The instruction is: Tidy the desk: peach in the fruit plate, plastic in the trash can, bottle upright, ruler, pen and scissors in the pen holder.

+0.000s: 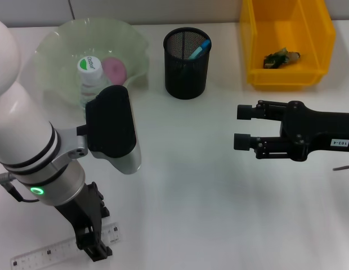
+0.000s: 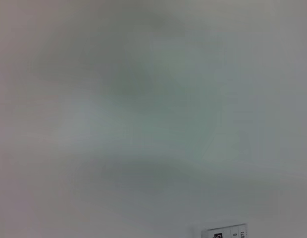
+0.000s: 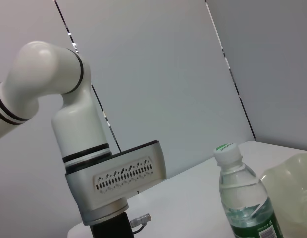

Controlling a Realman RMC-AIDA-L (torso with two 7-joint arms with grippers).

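While left pincer (image 1: 95,247) straddles ruler (image 1: 45,254), grip open | right pincer (image 1: 243,127) spread

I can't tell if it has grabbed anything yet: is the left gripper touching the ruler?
Not touching, it seems. In the head view the left gripper is down over the ruler, its black tips apart on either side of the ruler's end. It has not actually clamped it.

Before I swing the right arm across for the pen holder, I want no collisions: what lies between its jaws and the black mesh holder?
In the head view, only bare white desk separates the right gripper from the black mesh pen holder.
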